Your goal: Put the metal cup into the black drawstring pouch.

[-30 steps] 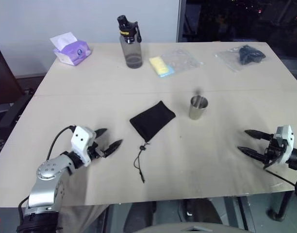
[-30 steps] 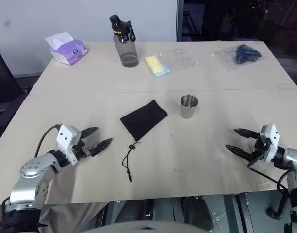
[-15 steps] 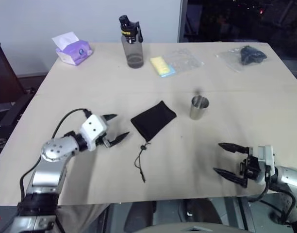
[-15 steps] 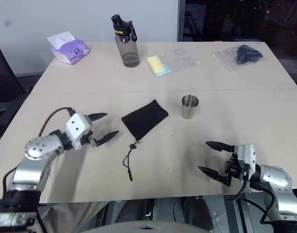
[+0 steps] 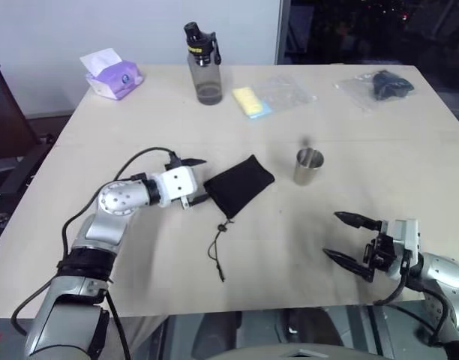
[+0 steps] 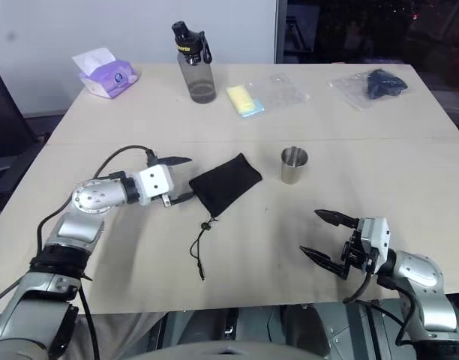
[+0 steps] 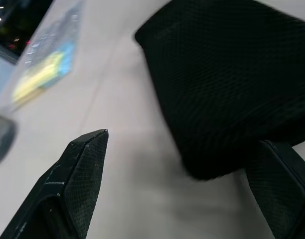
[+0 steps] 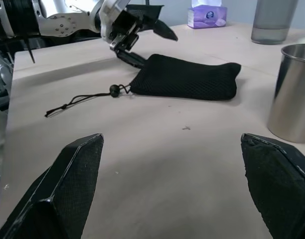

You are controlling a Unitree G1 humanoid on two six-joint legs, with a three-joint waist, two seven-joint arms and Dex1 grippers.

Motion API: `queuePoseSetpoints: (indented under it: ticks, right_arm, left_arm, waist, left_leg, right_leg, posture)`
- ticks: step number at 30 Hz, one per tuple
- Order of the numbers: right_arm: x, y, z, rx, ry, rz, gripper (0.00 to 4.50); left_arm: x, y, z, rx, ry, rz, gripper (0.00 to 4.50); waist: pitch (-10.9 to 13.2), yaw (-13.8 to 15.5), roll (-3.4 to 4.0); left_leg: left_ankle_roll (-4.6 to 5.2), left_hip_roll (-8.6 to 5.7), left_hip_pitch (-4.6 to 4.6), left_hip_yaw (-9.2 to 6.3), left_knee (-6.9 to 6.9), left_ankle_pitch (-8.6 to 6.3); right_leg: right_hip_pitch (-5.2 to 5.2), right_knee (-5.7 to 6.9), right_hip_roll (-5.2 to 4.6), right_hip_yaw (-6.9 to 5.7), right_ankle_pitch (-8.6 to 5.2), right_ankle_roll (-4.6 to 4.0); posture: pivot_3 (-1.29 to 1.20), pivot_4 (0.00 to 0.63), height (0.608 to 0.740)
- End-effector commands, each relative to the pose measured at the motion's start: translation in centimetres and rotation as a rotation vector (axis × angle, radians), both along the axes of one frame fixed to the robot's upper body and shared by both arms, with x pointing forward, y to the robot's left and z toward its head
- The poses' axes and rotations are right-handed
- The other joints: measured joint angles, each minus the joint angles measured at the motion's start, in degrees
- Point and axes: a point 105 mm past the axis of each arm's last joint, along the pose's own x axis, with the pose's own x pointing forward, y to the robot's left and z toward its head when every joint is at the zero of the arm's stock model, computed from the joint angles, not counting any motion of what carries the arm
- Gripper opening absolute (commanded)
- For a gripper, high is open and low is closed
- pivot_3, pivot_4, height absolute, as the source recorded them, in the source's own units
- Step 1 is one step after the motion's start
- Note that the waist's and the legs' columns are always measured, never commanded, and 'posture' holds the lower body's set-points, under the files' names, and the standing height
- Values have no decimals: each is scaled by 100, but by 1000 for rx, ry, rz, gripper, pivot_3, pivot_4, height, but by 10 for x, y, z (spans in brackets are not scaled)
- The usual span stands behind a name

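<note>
Left claw [image 5: 198,180]: spread wide at the near-left corner of the black drawstring pouch [image 5: 240,184], one finger raised above the fabric, the other low beside its edge; whether it touches is unclear.
Right claw [image 5: 348,238]: spread, empty, hanging above the tabletop [image 5: 139,127] near its front edge, well apart from the pouch.
Pouch: lies flat mid-tabletop, its cord and toggle [image 5: 218,247] trailing toward the front.
Metal cup [image 5: 307,166]: stands upright just right of the pouch, not touching it.
Far side: grey bottle [image 5: 203,66], tissue pack [image 5: 110,75], yellow sponge [image 5: 249,102], dark bundle in clear plastic [image 5: 379,85].
</note>
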Motion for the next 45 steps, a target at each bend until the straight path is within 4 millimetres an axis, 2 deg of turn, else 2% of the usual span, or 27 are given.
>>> queuePoseSetpoints:
  ticks: [1, 2, 6, 8, 11, 12, 13, 14, 16, 18, 21, 24, 26, 27, 29, 30, 34, 38, 42, 45]
  right_arm:
    - [-1, 0, 9, 3, -49, -13, 4466]
    - [-1, 0, 9, 5, -51, -18, 4466]
    - [1, 0, 10, 11, -55, -36, 4500]
    - [1, 2, 10, 11, -57, -38, 4500]
    - [2, 3, 12, 19, -62, -44, 4500]
    - [2, 4, 13, 20, -64, -45, 4500]
    - [4, 4, 16, 21, -82, -58, 4500]
    - [12, 6, 24, 26, -116, -93, 4500]
    - [25, 13, 54, 85, -204, -134, 4500]
    - [31, 19, 74, 129, -240, -142, 4500]
    - [53, 27, 95, -19, -258, -161, 4500]
    - [67, 33, 103, -176, -284, -146, 4500]
    - [73, 36, 105, -239, -288, -135, 4500]
    - [81, 36, 105, -290, -280, -153, 4500]
    - [106, 26, 100, -504, -261, -286, 4500]
    - [111, 28, 102, -544, -271, -283, 4500]
    - [117, 41, 97, -623, -240, -202, 4500]
    - [120, 42, 78, -704, -206, -145, 4500]
    - [118, 40, 69, -742, -204, -117, 4500]
    - [119, 36, 66, -764, -199, -123, 3608]
  left_arm:
    - [3, -5, 3, 36, -12, -50, 4218]
    - [4, -5, 3, 38, -8, -55, 4218]
    - [9, -10, 9, -10, 2, -65, 3147]
    - [9, -11, 9, -20, 16, -72, 2102]
    - [6, -14, 8, -36, 62, -88, 848]
    - [4, -15, 7, -40, 81, -93, 273]
    - [2, -16, 6, -39, 100, -98, 80]
    - [0, -17, 5, -50, 133, -98, 80]
    - [-3, -21, 9, -92, 185, -91, 80]
    - [-6, -24, 12, -108, 212, -86, 80]
    - [-3, -34, 17, -135, 267, -37, 80]
    - [2, -44, 24, -160, 277, 8, 80]
    - [3, -49, 27, -160, 281, 19, 80]
    - [4, -52, 28, -159, 284, 22, 80]
    - [6, -56, 31, -143, 273, 34, 80]
    - [7, -57, 32, -139, 267, 45, 80]
    - [12, -55, 36, -103, 241, 99, 80]
    - [14, -52, 41, -123, 245, 154, 80]
    - [17, -43, 47, -171, 258, 240, 80]
    - [18, -42, 49, -210, 279, 281, 0]
  waist:
    - [0, 7, 0]
    - [0, 13, 0]
    - [-1, 24, 0]
    - [0, 23, 0]
    - [0, 23, 0]
    - [0, 24, 0]
    - [0, 24, 0]
    - [0, 21, 0]
    - [0, -11, 1]
    - [2, -59, 4]
    - [2, -75, 4]
    - [2, -64, 3]
    - [4, -56, 0]
    - [4, -58, 0]
    - [7, -84, 5]
    - [7, -89, 5]
    - [8, -105, 3]
    - [9, -92, 1]
    - [14, -98, -2]
    - [15, -99, -3]
  left_leg:
    - [0, 0, 0, 0, 1, 0]
    - [0, 0, 1, 0, 2, 0]
    - [0, 0, 1, 1, 4, 0]
    - [0, 0, 0, 1, 4, 0]
    - [0, 0, 0, 0, 4, 0]
    - [0, 0, 0, -1, 4, 0]
    - [0, 0, 0, -2, 4, 0]
    - [0, 0, 0, -2, 4, 0]
    - [0, 1, 0, 1, 5, 0]
    - [0, 2, 0, 2, 9, 0]
    - [0, 2, 1, -6, 9, 0]
    - [1, -1, -4, -6, 9, 1]
    - [1, -4, -8, -17, 9, 1]
    - [1, -3, -10, -20, 8, 1]
    - [1, -3, -11, -19, 5, 1]
    - [1, -4, -15, -15, 5, 1]
    - [1, -4, -14, -12, 6, 1]
    - [1, -1, -18, -20, 2, 1]
    - [1, -5, -24, -14, 4, 1]
    - [1, -5, -22, -15, 4, 1]
  right_leg:
    - [0, 0, 0, 0, -1, 2]
    - [1, 1, 0, 0, -2, 3]
    - [2, 2, 0, 2, -6, 10]
    - [1, 2, 1, 1, -3, 7]
    - [1, 2, 2, 1, 2, 3]
    - [1, 2, 2, 1, 1, 3]
    - [1, 2, 2, 0, 1, 2]
    - [1, 3, 2, 0, 0, 2]
    - [1, 3, 2, 3, -2, 6]
    - [0, 8, 2, 5, -3, 8]
    - [1, 10, 4, 1, -4, 11]
    - [0, 9, 3, 1, 5, 4]
    - [0, 8, 4, -6, 8, 11]
    - [0, 7, 6, -8, 9, 12]
    - [-2, 8, 6, -7, 12, 16]
    - [-7, 7, 6, -4, 12, 16]
    - [-9, 6, 7, 0, 9, 10]
    - [-9, 6, 10, -6, 14, 18]
    - [-10, -1, 5, -2, 15, 20]
    - [-10, 0, 6, -3, 15, 21]
  posture:
    - [0, 150, 740]
    - [0, 150, 740]
    - [0, 150, 740]
    - [0, 150, 740]
    - [0, 150, 740]
    - [0, 150, 740]
    - [0, 150, 740]
    - [0, 150, 740]
    - [0, 150, 740]
    - [0, 150, 740]
    - [0, 150, 740]
    - [0, 150, 740]
    - [0, 150, 740]
    - [0, 150, 740]
    - [0, 150, 740]
    - [0, 150, 740]
    - [0, 150, 740]
    - [0, 150, 740]
    - [0, 150, 740]
    - [0, 150, 740]
